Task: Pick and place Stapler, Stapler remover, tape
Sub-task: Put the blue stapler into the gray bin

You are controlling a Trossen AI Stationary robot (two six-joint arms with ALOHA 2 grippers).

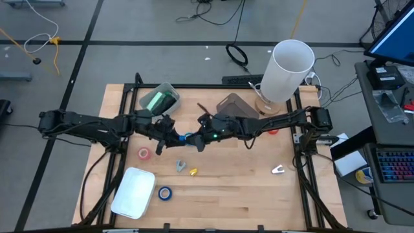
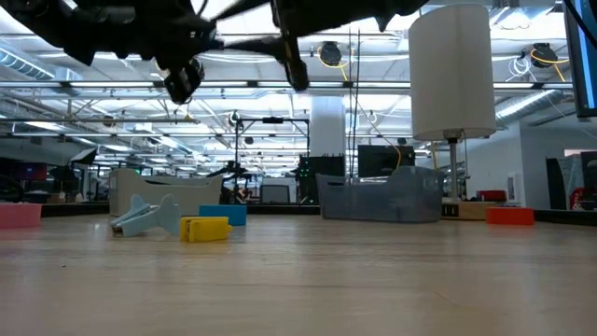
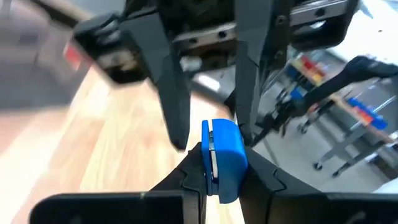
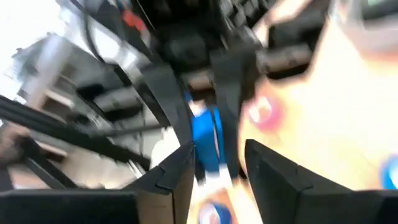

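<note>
Above the table's middle, my left gripper point(image 1: 176, 134) is shut on a small blue stapler point(image 1: 187, 137). My right gripper point(image 1: 198, 139) faces it from the right and is open. One of its fingers stands on each side of the stapler point(image 4: 206, 142), and I see a gap to at least one finger. A blue-grey staple remover point(image 1: 181, 166) and a yellow piece point(image 1: 193, 171) lie on the wood. A pink tape roll point(image 1: 143, 153) and a blue tape roll point(image 1: 165, 193) lie flat nearer the left side. My left gripper point(image 3: 224, 158) pinches the blue stapler point(image 3: 222, 155) between its two fingers, one on each broad side. The fingers come in level from the table's left. The stapler is lifted clear of the table, and its free end sticks out toward the right gripper's fingers point(image 3: 173, 106).
At the far edge stand a clear bin with green contents point(image 1: 159, 99), a brown bin point(image 1: 233, 105) and a tall white cylinder point(image 1: 289, 68). A white tray point(image 1: 134, 192) sits near left. A white clip point(image 1: 278, 169) and a red item point(image 1: 273, 131) lie on the right.
</note>
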